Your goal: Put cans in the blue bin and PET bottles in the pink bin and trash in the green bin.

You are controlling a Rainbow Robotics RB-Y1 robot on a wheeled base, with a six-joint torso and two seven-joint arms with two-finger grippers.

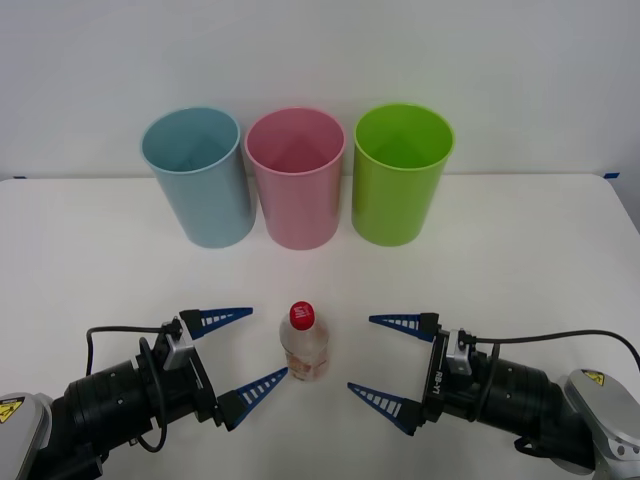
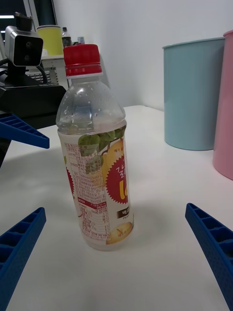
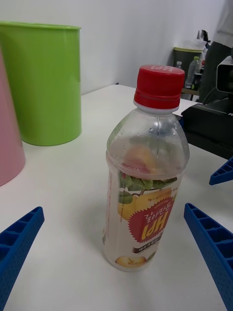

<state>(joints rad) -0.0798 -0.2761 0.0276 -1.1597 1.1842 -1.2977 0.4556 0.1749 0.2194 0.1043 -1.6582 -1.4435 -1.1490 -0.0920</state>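
Bottle (image 1: 304, 343) stands between my spread-fingered left gripper (image 1: 232, 362) and right gripper (image 1: 391, 363); next I grasp it for the pink bin (image 1: 296, 180) behind

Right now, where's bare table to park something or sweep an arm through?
Free: the wide strip between the bins and the grippers, and both outer flanks, left of the blue bin and right of the green bin. Crowded: the bin row, with the pink bin almost touching its neighbours, and front centre, where the open left gripper and right gripper flank the upright bottle.
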